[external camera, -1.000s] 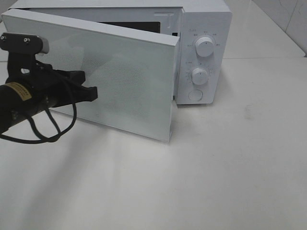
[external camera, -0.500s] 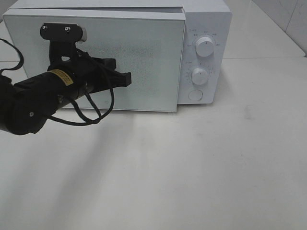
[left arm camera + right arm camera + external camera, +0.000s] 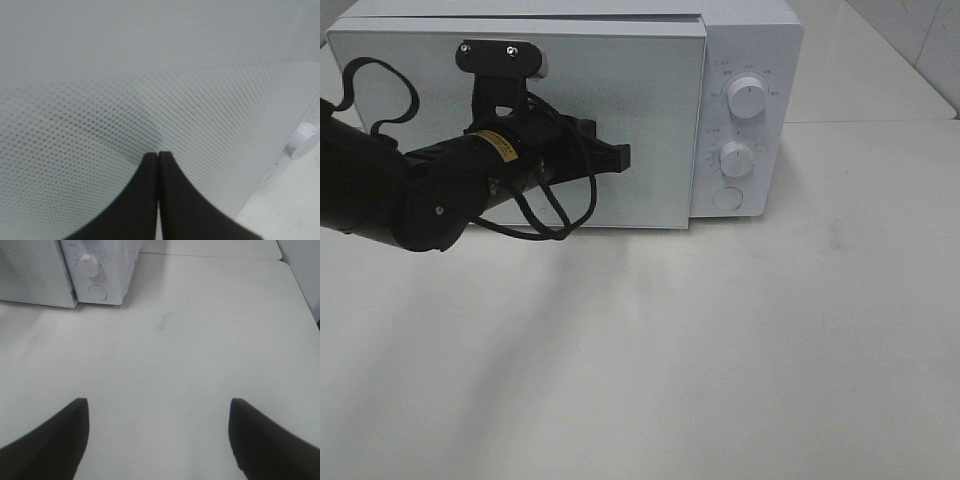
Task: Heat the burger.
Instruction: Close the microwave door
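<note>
1. The counter (image 3: 720,350) carries one appliance: a white microwave (image 3: 745,15) at its far edge.

2. The microwave door (image 3: 650,100) is nearly closed but still slightly ajar. Its dotted screen is opaque in every view. The burger is not visible anywhere. Judged from the nearly shut door and the task, it is inside the chamber behind that door.

3. The left arm (image 3: 380,190) reaches in from the left side and crosses in front of the door. The left fingers (image 3: 145,200) are pressed together with no gap and hold nothing. Their tips point at the door's right half. Whether they touch the surface cannot be confirmed.

4. The right fingers (image 3: 55,440) are spread wide and empty. They hover above bare counter, outside the high view and well apart from the microwave.

5. The control panel (image 3: 770,60) lies to the right of the door. From top to bottom it holds the upper knob (image 3: 748,100), the lower knob (image 3: 736,158) and the round button (image 3: 727,198).

6. Governing relation: the likely remaining steps are closing the door fully and setting a knob. Both knobs lie just beyond the door's right edge from the left fingers, the lower one at nearly the same height as them. The left arm is clearly nearer. Each knob's axis points straight out of the front face, so a grip calls for open fingers approaching head-on.
</note>
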Robot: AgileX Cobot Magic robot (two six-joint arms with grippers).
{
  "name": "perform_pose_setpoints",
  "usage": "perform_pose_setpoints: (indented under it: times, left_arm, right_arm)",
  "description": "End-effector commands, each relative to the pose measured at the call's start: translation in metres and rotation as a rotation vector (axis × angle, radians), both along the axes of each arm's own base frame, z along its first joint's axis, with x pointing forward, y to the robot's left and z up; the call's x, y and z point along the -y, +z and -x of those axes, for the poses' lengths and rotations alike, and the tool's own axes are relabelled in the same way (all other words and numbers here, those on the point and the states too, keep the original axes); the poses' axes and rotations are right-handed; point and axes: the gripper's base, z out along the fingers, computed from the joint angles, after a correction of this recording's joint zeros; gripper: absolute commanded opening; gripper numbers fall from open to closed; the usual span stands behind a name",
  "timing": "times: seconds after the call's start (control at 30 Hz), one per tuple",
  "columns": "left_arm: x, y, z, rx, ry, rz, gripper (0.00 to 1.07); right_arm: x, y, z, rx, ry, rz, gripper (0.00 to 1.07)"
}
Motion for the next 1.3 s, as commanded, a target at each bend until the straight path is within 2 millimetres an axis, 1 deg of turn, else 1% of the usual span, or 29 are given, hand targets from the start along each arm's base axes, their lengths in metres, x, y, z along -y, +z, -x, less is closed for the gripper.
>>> perform_pose_setpoints:
  times: [0.03,0.23,0.5,0.53,0.57,0.6,0.63,0.67,0.73,0.83,0.9,1.1,1.17,1.2,1.23,1.3]
  left_arm:
    - [0.001,0.012,-0.017,0.06,0.058,0.068,0.0]
    - [0.01,0.015,-0.028,0.054,0.062,0.083,0.0]
    - [0.013,0.013,-0.027,0.049,0.021,0.047,0.0]
    - [0.011,0.014,-0.029,0.055,0.037,0.06,0.0]
    - [0.003,0.017,-0.034,0.073,0.081,0.089,0.0]
    - [0.003,0.017,-0.034,0.073,0.081,0.089,0.0]
    - [-0.003,0.019,-0.04,0.072,0.117,0.106,0.0]
    - [-0.003,0.019,-0.04,0.072,0.117,0.106,0.0]
    - [-0.008,0.022,-0.046,0.074,0.13,0.109,0.0]
    - [-0.006,0.026,-0.049,0.089,0.129,0.118,0.0]
    - [-0.002,0.034,-0.053,0.112,0.123,0.121,0.0]
    - [0.0,0.033,-0.051,0.091,0.087,0.064,0.0]
    - [0.001,0.033,-0.047,0.026,0.053,0.019,0.0]
    - [0.001,0.033,-0.047,0.026,0.053,0.019,0.0]
    - [0.002,0.033,-0.041,-0.024,0.033,-0.007,0.0]
    - [0.0,0.032,-0.038,-0.055,0.026,-0.023,0.0]
  right_arm:
    - [0.0,0.0,0.003,0.039,-0.004,-0.002,0.75]
    - [0.0,0.0,0.003,0.039,-0.004,-0.002,0.75]
    - [0.0,0.0,0.003,0.039,-0.004,-0.002,0.75]
    - [0.0,0.0,0.003,0.039,-0.004,-0.002,0.75]
    - [0.0,0.0,0.003,0.039,-0.004,-0.002,0.75]
    - [0.0,0.0,0.003,0.039,-0.004,-0.002,0.75]
    - [0.0,0.0,0.003,0.039,-0.004,-0.002,0.75]
    - [0.0,0.0,0.003,0.039,-0.004,-0.002,0.75]
    - [0.0,0.0,0.003,0.039,-0.004,-0.002,0.75]
    - [0.0,0.0,0.003,0.039,-0.004,-0.002,0.75]
    - [0.0,0.0,0.003,0.039,-0.004,-0.002,0.75]
    - [0.0,0.0,0.003,0.039,-0.004,-0.002,0.75]
    - [0.0,0.0,0.003,0.039,-0.004,-0.002,0.75]
    - [0.0,0.0,0.003,0.039,-0.004,-0.002,0.75]
    - [0.0,0.0,0.003,0.039,-0.004,-0.002,0.75]
    - [0.0,0.0,0.003,0.039,-0.004,-0.002,0.75]
